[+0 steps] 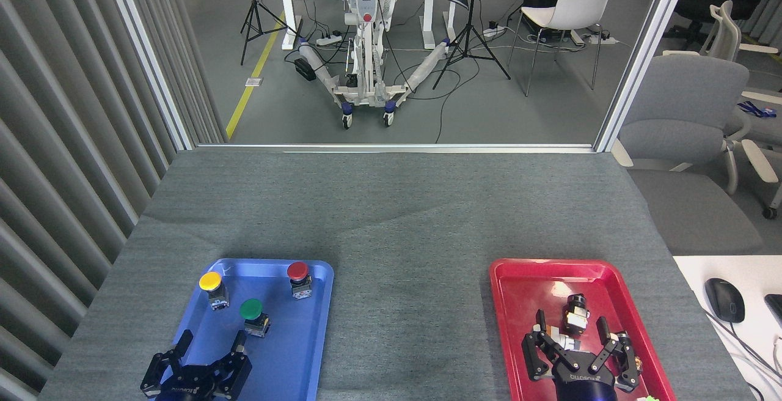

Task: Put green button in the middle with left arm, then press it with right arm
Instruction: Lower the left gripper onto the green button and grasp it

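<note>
The green button (252,313) stands upright in the blue tray (293,358), below and between a yellow button (212,288) and a red button (299,277). My left gripper (211,343) hovers open over the tray's near left part, its fingertips just short of the green button and a little to its left. Over the red tray (525,291), my right gripper (569,326) is open, with nothing between its fingers. The middle (409,303) of the grey table lies bare between the two trays.
A small black and silver part (575,313) lies in the red tray just beyond my right fingertips. A black mouse (724,299) sits on a white desk at the right. Slatted wall panels run along the left table edge.
</note>
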Action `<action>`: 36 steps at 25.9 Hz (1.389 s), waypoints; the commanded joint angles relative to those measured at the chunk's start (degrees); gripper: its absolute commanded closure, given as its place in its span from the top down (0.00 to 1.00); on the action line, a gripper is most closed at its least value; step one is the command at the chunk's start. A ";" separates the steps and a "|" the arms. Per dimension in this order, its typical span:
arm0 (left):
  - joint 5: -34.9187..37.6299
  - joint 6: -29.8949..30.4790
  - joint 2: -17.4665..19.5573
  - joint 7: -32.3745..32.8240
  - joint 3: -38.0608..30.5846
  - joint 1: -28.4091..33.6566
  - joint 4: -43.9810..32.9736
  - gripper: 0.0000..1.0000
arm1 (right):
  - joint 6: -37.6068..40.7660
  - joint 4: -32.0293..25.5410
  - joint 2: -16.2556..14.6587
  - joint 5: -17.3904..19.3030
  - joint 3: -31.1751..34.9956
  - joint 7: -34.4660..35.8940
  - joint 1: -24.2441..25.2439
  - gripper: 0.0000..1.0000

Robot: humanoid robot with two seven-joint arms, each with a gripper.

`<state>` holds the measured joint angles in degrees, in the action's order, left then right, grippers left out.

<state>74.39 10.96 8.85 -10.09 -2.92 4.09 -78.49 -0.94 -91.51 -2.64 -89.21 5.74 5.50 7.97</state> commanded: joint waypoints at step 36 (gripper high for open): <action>3.13 -0.41 -1.90 -4.33 7.40 -13.67 20.57 0.87 | 0.24 0.02 -0.52 0.36 0.33 0.04 -1.38 1.00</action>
<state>77.52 10.51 6.90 -14.30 4.49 -9.04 -58.75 -0.63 -91.49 -3.19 -88.83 6.08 5.64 6.59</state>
